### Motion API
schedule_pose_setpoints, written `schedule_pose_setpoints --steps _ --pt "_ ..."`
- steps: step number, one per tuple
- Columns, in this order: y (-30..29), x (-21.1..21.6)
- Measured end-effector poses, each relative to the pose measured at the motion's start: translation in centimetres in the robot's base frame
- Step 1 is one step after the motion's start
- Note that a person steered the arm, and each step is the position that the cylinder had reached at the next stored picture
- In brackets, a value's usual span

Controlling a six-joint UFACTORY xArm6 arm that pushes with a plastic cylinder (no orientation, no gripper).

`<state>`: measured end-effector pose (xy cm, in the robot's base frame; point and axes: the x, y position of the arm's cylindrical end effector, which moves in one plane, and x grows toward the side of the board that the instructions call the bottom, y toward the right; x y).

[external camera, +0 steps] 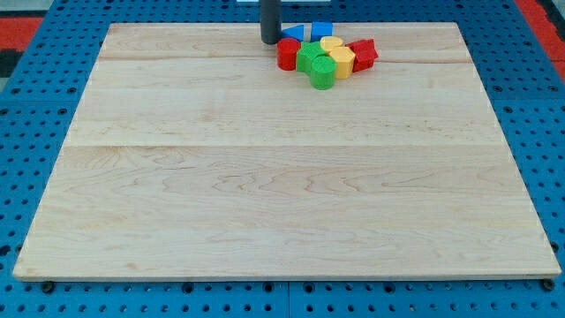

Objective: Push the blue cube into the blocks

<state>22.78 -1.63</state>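
Note:
My tip [270, 41] is at the view's top, just left of a tight cluster of blocks. A blue triangular block [292, 33] sits right beside the tip, and the blue cube [322, 30] lies just right of it at the cluster's top edge. Below them are a red block [288, 55], a green block [307, 59], a green cylinder [322, 75], a yellow block [331, 44], a second yellow block [342, 61] and a red star-like block [363, 53]. The blocks touch one another.
The wooden board [282, 177] lies on a blue perforated surface [35, 106]. The cluster sits close to the board's top edge [397, 24]. Red areas show at the view's top corners.

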Motion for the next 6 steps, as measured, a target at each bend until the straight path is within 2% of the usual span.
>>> schedule_pose_setpoints --steps 2,3,4,6 --pt "-1.2 -0.2" --pt "-3.4 -1.8" --pt "-2.7 -3.5" --pt "4.7 -3.4"
